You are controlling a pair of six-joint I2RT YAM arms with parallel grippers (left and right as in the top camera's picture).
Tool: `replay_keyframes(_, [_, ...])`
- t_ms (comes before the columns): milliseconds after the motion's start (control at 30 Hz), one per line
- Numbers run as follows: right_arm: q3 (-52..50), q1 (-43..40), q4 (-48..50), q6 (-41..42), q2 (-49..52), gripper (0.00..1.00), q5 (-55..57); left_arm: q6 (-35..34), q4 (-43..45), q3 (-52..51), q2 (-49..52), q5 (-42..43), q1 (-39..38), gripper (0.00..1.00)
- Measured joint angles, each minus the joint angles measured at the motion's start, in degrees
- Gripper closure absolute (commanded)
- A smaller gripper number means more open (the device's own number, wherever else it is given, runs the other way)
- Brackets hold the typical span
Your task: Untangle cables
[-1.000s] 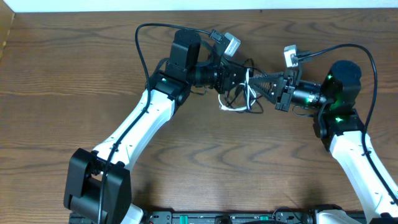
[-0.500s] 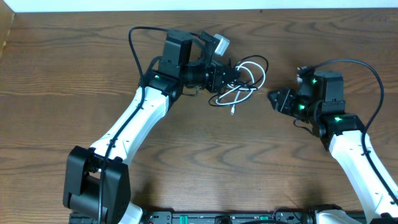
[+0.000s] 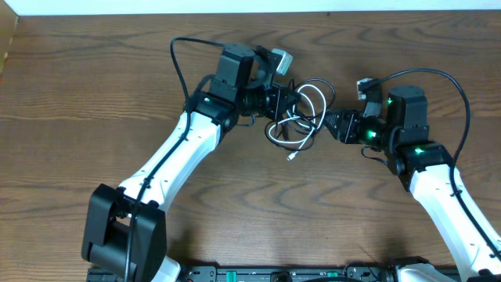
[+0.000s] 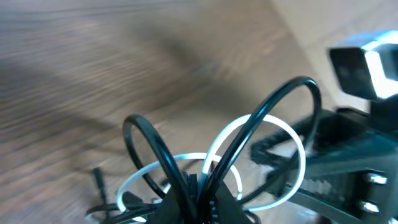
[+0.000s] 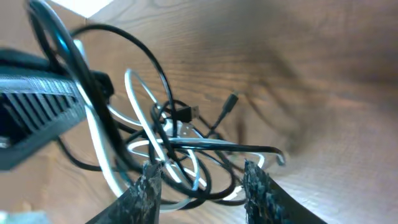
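- As both arms reach up from the near edge of the bench (image 3: 94, 94), the work sits past the middle, toward the far edge. The step in hand appears to be pulling the knot apart between two grips.
- Nearest of the pair, the right gripper (image 5: 202, 183) has its fingers spread, with strands of the bundle crossing the gap ahead of them (nothing pinched, as far as I can tell).
- The next move, in my judgement, calls for closing on a single strand, ideally the white cable (image 4: 303, 163). It would then draw that strand toward the right edge while the other side holds.
- Just beyond, the cables (image 3: 301, 117) hang as one loose bundle of crossed loops between the two grippers. A small white plug end (image 3: 292, 156) trails toward the near edge.
- The black cable (image 4: 298, 81) arches in tall, springy loops. The white one threads through them in rounder rings, so the two are not yet separate.
- Farthest, the left gripper (image 3: 286, 102) is pressed together on the bundle's root, with both cords emerging from its fingers.
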Motion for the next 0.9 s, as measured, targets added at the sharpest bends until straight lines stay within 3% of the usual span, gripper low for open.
replay_keyframes(133, [0.0, 0.0, -0.9, 5.5, 0.0, 0.68, 0.5, -2.1, -0.1, 0.0, 0.0, -5.6, -0.2, 0.93])
replay_keyframes(367, [0.0, 0.3, -6.8, 13.9, 0.0, 0.58, 5.1, -9.8, -1.5, 0.0, 0.0, -15.4, -0.2, 0.93])
replay_keyframes(533, [0.0, 0.3, -5.7, 18.3, 0.0, 0.58, 4.8, -15.4, -1.5, 0.0, 0.0, -17.7, -1.8, 0.92])
replay_keyframes(900, [0.0, 0.3, -5.7, 21.2, 0.0, 0.57, 4.6, -16.7, -1.4, 0.0, 0.0, -17.9, -9.5, 0.92])
